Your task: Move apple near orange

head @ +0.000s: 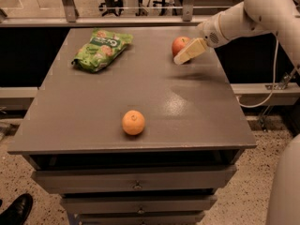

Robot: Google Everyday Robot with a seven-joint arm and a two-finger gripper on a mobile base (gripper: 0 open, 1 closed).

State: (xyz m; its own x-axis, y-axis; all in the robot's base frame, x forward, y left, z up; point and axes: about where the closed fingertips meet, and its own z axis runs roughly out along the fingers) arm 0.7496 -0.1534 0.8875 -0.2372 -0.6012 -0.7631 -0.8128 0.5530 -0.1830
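Note:
The red apple [178, 44] sits on the grey table [197, 111] at the far right, near the back edge. The small orange [133, 122] sits near the front edge, a little left of the middle, far from the apple. My gripper [184, 55] comes in from the right on the white arm [243, 15] and is low at the apple's right side, overlapping its lower right part in the view. The apple rests on the table.
A green snack bag [101, 49] lies at the back left of the table. Drawers [136, 184] are below the front edge. A black shoe [14, 211] is on the floor at the lower left. A cable [271, 78] hangs at the right.

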